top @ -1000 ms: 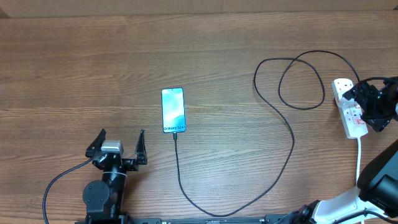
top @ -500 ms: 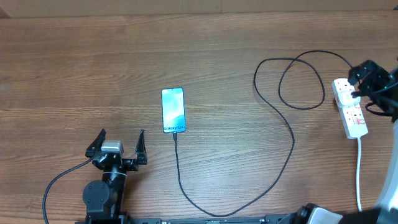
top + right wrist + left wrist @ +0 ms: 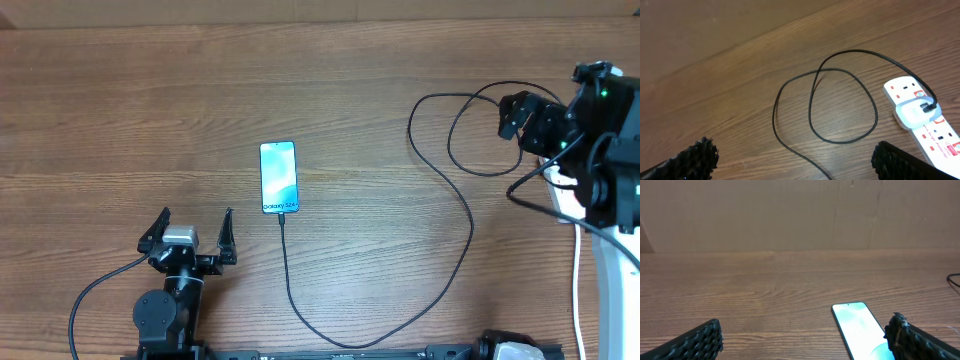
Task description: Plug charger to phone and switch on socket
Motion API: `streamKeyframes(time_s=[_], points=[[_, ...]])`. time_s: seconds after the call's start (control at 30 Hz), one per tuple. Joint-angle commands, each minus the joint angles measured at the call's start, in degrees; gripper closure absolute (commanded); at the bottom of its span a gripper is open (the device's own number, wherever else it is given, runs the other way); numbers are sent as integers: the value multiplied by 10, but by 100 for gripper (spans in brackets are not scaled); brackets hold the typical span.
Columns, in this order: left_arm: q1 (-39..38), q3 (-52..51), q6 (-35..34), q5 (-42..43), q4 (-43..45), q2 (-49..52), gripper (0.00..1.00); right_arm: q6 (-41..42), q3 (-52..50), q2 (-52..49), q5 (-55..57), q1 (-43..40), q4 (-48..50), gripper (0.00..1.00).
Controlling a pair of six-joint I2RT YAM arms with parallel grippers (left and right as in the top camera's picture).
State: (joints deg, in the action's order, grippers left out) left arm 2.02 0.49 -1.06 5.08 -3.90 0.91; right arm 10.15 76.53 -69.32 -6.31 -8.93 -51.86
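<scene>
The phone lies screen-up and lit mid-table; it also shows in the left wrist view. The black charger cable runs from the phone's near short edge in a long curve, then loops toward the socket. In the right wrist view the cable ends at a white adapter seated in the white socket strip. My right gripper is open and empty, raised over the cable loop beside the strip, shown in its wrist view. My left gripper is open and empty, left of the phone.
In the overhead view my right arm covers most of the socket strip. The strip's white cord runs toward the front right edge. A brown wall stands behind the wooden table.
My right gripper has lifted off the socket strip and swung back and to the left, over the cable loop. The left arm, phone and cable have not moved.
</scene>
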Motion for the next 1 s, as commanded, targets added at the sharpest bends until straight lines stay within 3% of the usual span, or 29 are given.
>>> streamKeyframes(time_s=[0.0, 0.4, 0.97], points=[[2, -2, 11, -6, -2, -7, 0, -8, -36, 11, 35, 2, 7, 0], [2, -2, 11, -6, -2, -7, 0, -13, -233, 28, 25, 2, 88, 0], [2, -2, 11, -6, -2, -7, 0, -10, -498, 71, -45, 2, 319, 0]])
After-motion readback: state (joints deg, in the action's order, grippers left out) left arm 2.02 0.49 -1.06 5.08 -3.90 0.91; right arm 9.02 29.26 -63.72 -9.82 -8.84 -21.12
